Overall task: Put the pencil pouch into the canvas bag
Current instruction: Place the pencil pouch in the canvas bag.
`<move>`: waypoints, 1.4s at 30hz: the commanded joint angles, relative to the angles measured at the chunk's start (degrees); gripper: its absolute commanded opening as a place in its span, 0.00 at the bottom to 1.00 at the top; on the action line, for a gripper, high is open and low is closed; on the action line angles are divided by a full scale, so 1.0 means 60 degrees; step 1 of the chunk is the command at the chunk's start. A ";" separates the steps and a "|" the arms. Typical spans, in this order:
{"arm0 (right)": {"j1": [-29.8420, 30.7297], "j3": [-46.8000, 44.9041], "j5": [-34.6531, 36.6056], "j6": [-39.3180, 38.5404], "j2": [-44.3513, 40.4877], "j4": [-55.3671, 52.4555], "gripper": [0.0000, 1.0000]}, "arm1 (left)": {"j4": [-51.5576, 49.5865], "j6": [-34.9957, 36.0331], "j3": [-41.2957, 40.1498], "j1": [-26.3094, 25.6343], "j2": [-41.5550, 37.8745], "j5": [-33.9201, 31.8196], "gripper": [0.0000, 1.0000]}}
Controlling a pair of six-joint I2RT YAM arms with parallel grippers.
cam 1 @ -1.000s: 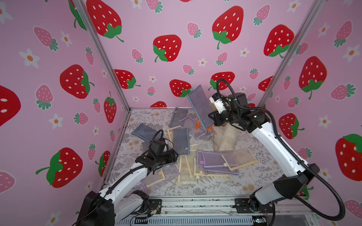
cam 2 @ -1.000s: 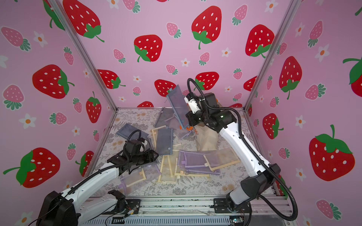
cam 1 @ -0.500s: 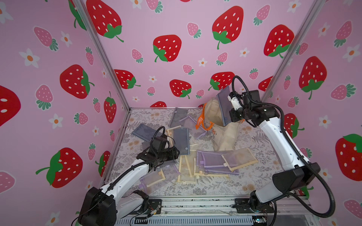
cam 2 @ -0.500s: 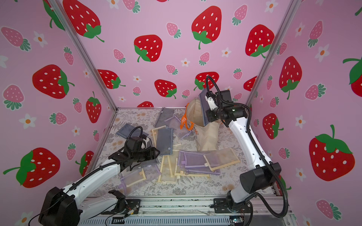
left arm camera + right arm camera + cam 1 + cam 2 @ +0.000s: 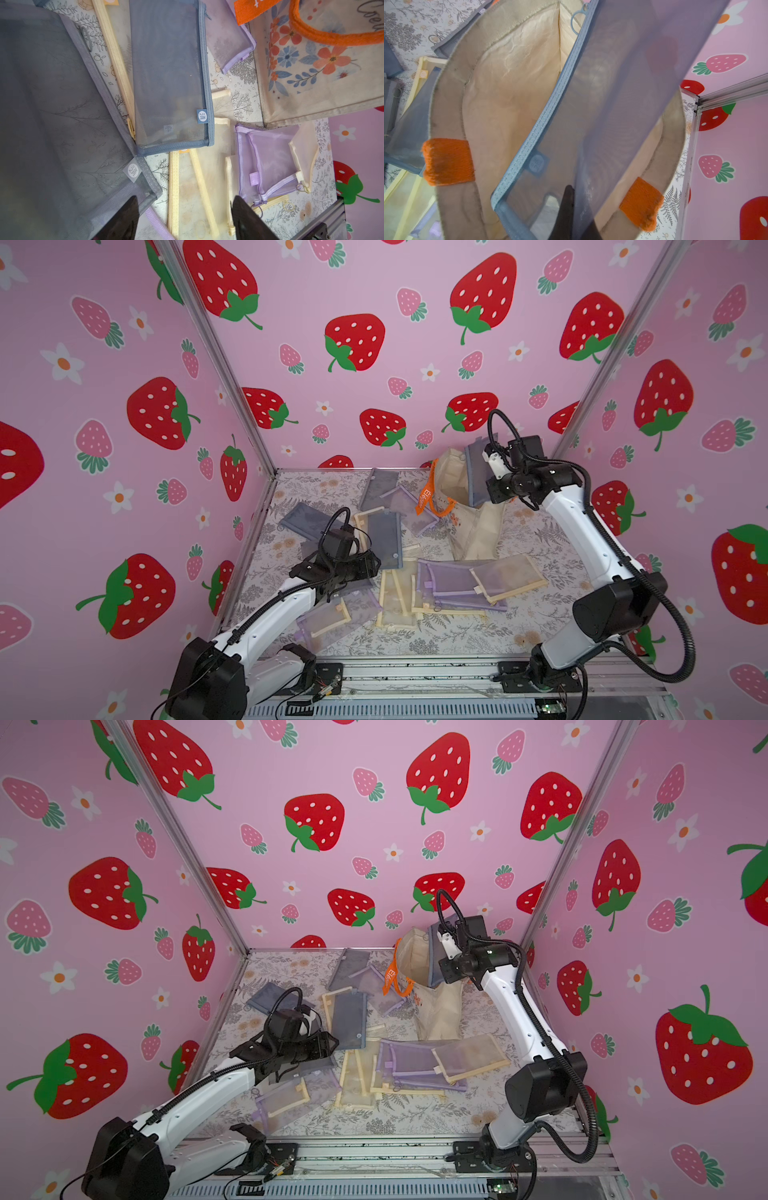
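Pencil pouch [image 5: 477, 472] first: in both top views the grey-blue mesh one [image 5: 433, 959] hangs nearly upright right of centre, at the back of the floor. It sits against the right side of the canvas bag's [image 5: 453, 487] open mouth. Your right gripper [image 5: 489, 489] has it pinched with the jaws closed on the mesh. Lower left of centre, your left gripper [image 5: 370, 564] hovers over the loose mesh pouches with nothing in it. These views also show that the bag stands propped and slumped (soft fabric, so expect it to give).

Left wrist view: the left gripper [image 5: 185, 216] has its jaws spread wide and empty above a dark blue mesh pouch [image 5: 170, 83] and a purple mesh pouch [image 5: 268, 166]. Here you see the bag's floral outer face [image 5: 311, 72] and an orange handle [image 5: 332, 37]. The held pouch doesn't appear.

Right wrist view: only this one looks into the bag. The lining [image 5: 512, 87] looks bare, and the pouch's [image 5: 612, 104] zip edge crosses the opening. How deep it reaches, I can't tell.

I'd push the pouch down along the lining until its whole length passes the rim [image 5: 450, 108]. Keep it between the orange handle tabs [image 5: 448, 162], and let go only then.
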 commanded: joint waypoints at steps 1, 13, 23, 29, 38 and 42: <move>0.0000 -0.0242 -0.0163 -0.0085 -0.0290 -0.0231 0.00 | -0.0149 0.0234 0.0254 -0.0052 -0.0037 -0.0212 0.73; 0.1086 -0.0302 0.0783 -0.0143 -0.0812 -0.0055 0.00 | -0.0001 0.0219 -0.0082 -0.0051 -0.0098 -0.0267 0.73; 0.1892 0.0229 0.1899 -0.0424 -0.0311 -0.0112 0.00 | -0.0032 0.0255 -0.0190 -0.0049 -0.0216 -0.0410 0.73; 0.2000 0.0474 0.1804 -0.0329 -0.0150 -0.0318 0.00 | -0.0101 0.0350 -0.0114 -0.0040 -0.0164 -0.0429 0.73; 0.2091 0.0286 0.1886 -0.0231 -0.0076 -0.0419 0.00 | -0.0195 0.0285 -0.0245 -0.0049 -0.0458 -0.0451 0.73; 0.2179 0.0708 0.1830 -0.0394 0.0074 -0.0557 0.00 | -0.0230 0.0299 -0.0220 -0.0050 -0.0445 -0.0443 0.73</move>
